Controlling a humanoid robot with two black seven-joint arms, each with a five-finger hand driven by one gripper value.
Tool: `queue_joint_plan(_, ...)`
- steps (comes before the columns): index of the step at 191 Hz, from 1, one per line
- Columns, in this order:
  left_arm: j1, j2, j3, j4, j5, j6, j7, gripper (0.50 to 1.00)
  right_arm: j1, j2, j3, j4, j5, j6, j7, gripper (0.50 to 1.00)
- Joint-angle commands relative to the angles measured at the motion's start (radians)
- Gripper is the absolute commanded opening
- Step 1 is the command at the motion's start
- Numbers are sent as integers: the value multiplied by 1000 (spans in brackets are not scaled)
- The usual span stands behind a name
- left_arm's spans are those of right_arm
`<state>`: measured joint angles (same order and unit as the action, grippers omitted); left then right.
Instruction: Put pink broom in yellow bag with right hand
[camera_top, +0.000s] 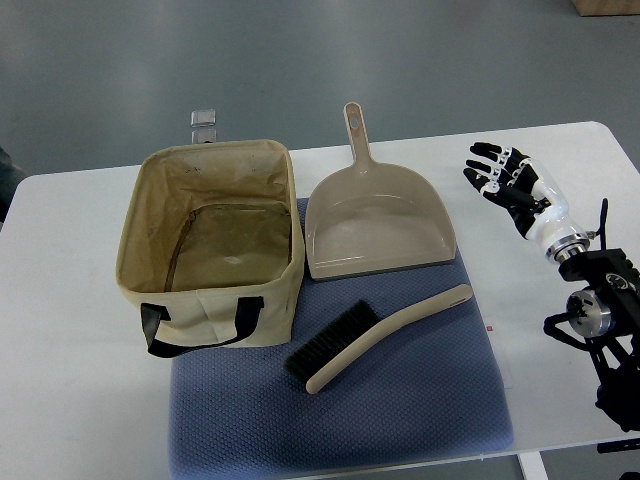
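While your right hand (505, 180) hovers empty with fingers spread, well right of the broom (375, 335), nothing is grasped yet; the broom lies on the blue mat (400, 420), just right of the bag (215, 250); reach for its handle next.

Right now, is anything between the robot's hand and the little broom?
No. Only bare table lies between the right hand and the broom. The dustpan sits off to the side, behind the broom, and the bag stands open beside it.

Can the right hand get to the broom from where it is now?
Probably yes: the right hand hovers open off the mat; the broom lies uncovered, its handle toward that side, nothing between them.
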<state>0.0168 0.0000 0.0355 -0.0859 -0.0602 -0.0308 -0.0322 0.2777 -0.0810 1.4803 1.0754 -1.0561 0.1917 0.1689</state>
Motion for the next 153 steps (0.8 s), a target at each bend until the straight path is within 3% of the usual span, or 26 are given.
queue_joint_plan(1,0,0,0,0,-1,0,0,1000,1,0,0,0,1,0,0,754)
queue_joint_plan(107,3,0,-3,3,-3,3,0,1000,20,-19,-2,1,1,6,0,754)
queue_joint_plan(153,3,0,-3,2,-3,3,-2,1000,41,-86,-12,11,-2,20,-2,756)
